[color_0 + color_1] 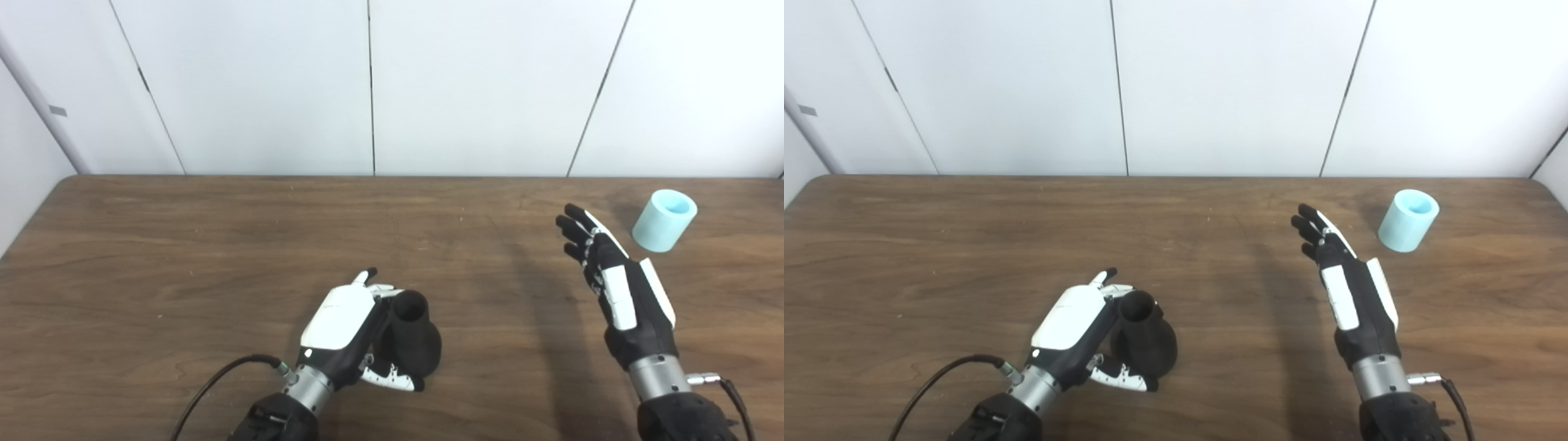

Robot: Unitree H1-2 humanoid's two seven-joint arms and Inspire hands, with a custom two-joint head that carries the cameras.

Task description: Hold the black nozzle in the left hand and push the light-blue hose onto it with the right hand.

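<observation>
— What fills the view?
— A brown wooden table (184,233), backed by white wall panels (257,86).

— And the arms?
— Both come in from the near edge. The right hand (615,285) is raised above the table on the right side, fingers stretched out and apart, holding nothing. The left hand (352,324) sits near the front centre, its fingers and thumb wrapped around the black nozzle (413,337).

— How does the nozzle stand?
— Wide rounded base down near the table, narrow open neck pointing up and a little away from the robot.

— The hose piece?
— The light-blue hose (664,220), a short tube, stands upright at the far right of the table, its open end up, near the right hand's fingertips but apart from them.
</observation>
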